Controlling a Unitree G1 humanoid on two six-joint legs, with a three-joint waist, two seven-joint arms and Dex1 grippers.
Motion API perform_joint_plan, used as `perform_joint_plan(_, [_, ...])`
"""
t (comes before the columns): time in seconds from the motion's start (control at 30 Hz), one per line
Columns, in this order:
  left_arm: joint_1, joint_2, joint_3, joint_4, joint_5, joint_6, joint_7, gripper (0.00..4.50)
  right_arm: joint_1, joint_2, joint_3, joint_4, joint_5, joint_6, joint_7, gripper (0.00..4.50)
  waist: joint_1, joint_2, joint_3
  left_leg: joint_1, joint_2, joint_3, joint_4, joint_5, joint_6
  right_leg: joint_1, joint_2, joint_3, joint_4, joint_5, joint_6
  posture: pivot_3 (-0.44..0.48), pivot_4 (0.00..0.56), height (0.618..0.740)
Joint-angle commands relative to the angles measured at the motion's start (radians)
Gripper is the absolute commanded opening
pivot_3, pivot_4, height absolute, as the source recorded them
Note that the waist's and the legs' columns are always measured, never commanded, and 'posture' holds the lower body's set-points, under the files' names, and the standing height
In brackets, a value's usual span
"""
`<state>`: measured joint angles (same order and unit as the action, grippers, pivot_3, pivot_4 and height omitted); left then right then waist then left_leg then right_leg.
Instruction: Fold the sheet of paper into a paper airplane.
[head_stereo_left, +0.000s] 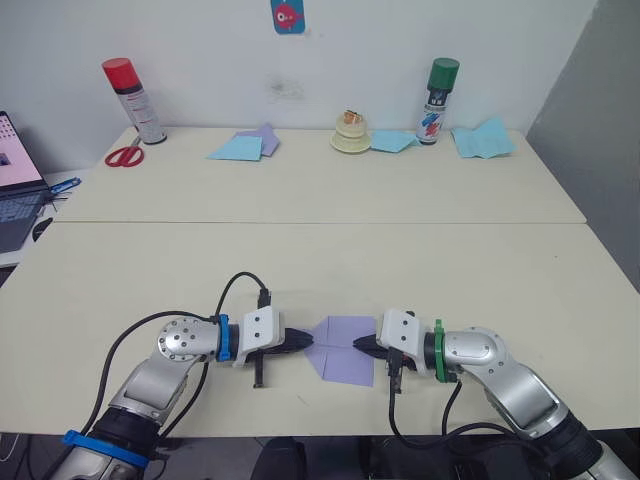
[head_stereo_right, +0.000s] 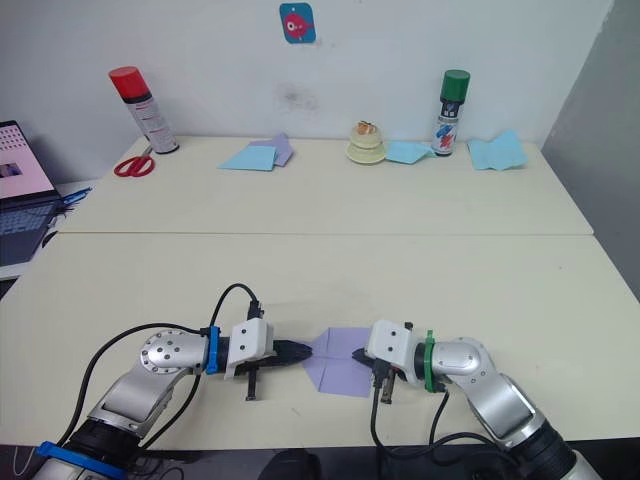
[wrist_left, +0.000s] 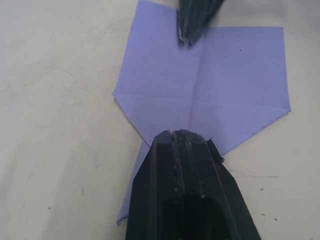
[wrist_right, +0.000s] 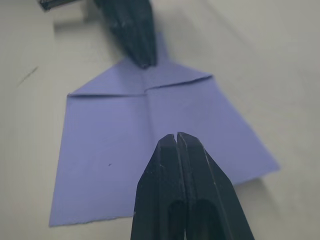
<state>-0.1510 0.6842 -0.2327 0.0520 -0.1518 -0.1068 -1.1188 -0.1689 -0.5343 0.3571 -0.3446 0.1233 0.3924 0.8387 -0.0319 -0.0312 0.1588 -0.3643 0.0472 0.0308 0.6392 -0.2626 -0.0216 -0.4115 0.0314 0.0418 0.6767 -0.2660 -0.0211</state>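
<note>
2 closed pincers, left pincer (head_stereo_left: 308, 342) pressing sheet of paper (head_stereo_left: 341, 352), right pincer moving above it

Both forearms lie low and near level, reaching inward so the grippers face each other tip to tip. The left gripper (head_stereo_left: 308, 341) points toward 3 o'clock from its white wrist block, its two black fingers pressed together into one narrow wedge. The right gripper (head_stereo_left: 356, 346) points toward 9 o'clock, its fingers likewise closed, only a thin seam showing between them in the right wrist view. The two tips sit near each other but apart, each arm's elbow trailing back toward 6 o'clock.
</note>
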Motion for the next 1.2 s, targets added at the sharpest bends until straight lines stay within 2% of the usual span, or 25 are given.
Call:
perform_joint_plan(0.03, [0.039, 0.01, -0.03, 0.046, 0.05, 0.057, 0.008, 0.0, 0.007, -0.037, -0.115, -0.101, 0.115, 0.089, 0.029, 0.57, 0.0, 0.0, 0.001, 0.0, 0.0, 0.0, 0.0, 0.0, 0.0, 0.0, 0.0, 0.0, 0.0, 0.0, 0.0, 0.0, 0.15, 0.725])
perform_joint_plan(0.17, [0.032, -0.003, -0.036, 0.037, 0.049, 0.057, 0.012, 0.0, 0.014, -0.061, -0.216, -0.12, 0.225, 0.255, 0.011, 1.92, 0.001, -0.001, 0.001, 0.0, 0.0, 0.0, -0.002, 0.0, 0.0, 0.0, 0.0, 0.0, -0.002, 0.0, 0.0, 0.0, 0.15, 0.725])
perform_joint_plan(0.27, [0.026, -0.011, -0.04, 0.032, 0.05, 0.056, 0.014, 0.0, -0.028, -0.017, -0.234, -0.094, 0.297, 0.434, -0.041, 2.97, 0.001, 0.0, 0.002, 0.0, 0.0, 0.0, -0.003, 0.0, 0.0, 0.0, 0.0, 0.0, -0.002, 0.0, 0.0, 0.0, 0.15, 0.725])
perform_joint_plan(0.4, [0.025, -0.013, -0.041, 0.028, 0.051, 0.055, 0.015, 0.0, -0.092, 0.045, -0.203, -0.053, 0.35, 0.564, -0.065, 2.97, 0.0, 0.001, 0.004, 0.0, 0.0, 0.0, -0.003, 0.0, 0.0, 0.0, 0.0, 0.001, -0.002, 0.0, 0.001, 0.0, 0.15, 0.725])
perform_joint_plan(0.6, [0.034, -0.011, -0.033, -0.001, 0.042, 0.076, 0.027, 0.0, -0.157, 0.114, -0.125, 0.08, 0.334, 0.56, -0.068, 2.97, 0.001, 0.001, 0.004, -0.002, 0.0, 0.0, -0.004, 0.0, 0.0, 0.0, 0.0, 0.0, -0.005, 0.002, 0.003, 0.0, 0.15, 0.725])
perform_joint_plan(0.67, [0.039, -0.01, -0.029, -0.019, 0.038, 0.085, 0.03, 0.0, -0.165, 0.133, -0.114, 0.101, 0.338, 0.543, -0.062, 2.62, 0.0, 0.001, 0.004, -0.002, 0.0, 0.0, -0.005, 0.0, 0.0, 0.0, 0.0, 0.0, -0.007, 0.003, 0.006, 0.0, 0.15, 0.725])
perform_joint_plan(0.73, [0.046, -0.009, -0.023, -0.037, 0.034, 0.094, 0.033, 0.0, -0.169, 0.14, -0.104, 0.109, 0.342, 0.525, -0.049, 2.08, 0.0, 0.001, 0.004, -0.002, 0.0, 0.001, -0.008, 0.0, 0.0, 0.0, 0.0, 0.0, -0.01, 0.004, 0.008, 0.0, 0.15, 0.725])
perform_joint_plan(0.9, [0.07, 0.009, 0.01, -0.096, 0.006, 0.123, 0.038, 0.0, -0.167, 0.144, -0.087, 0.103, 0.348, 0.486, -0.014, 0.15, 0.0, 0.001, 0.004, -0.005, 0.0, 0.0, -0.01, 0.0, 0.0, -0.001, 0.0, -0.001, -0.014, 0.005, 0.008, 0.0, 0.15, 0.725])
perform_joint_plan(1.03, [0.088, 0.031, 0.067, -0.172, -0.046, 0.183, 0.046, 0.0, -0.161, 0.138, -0.082, 0.072, 0.351, 0.434, 0.017, 0.03, -0.003, 0.0, 0.005, -0.013, 0.0, 0.0, -0.009, 0.0, 0.0, -0.009, 0.0, -0.001, -0.013, 0.005, 0.008, 0.0, 0.15, 0.725])
perform_joint_plan(1.2, [0.105, 0.072, 0.202, -0.325, -0.197, 0.388, 0.084, 0.0, -0.181, 0.1, -0.061, 0.035, 0.254, 0.198, 0.055, 0.03, -0.006, -0.002, 0.011, -0.019, 0.001, -0.003, -0.009, 0.0, 0.0, -0.014, 0.001, -0.004, -0.012, 0.005, 0.008, 0.0, 0.15, 0.725])
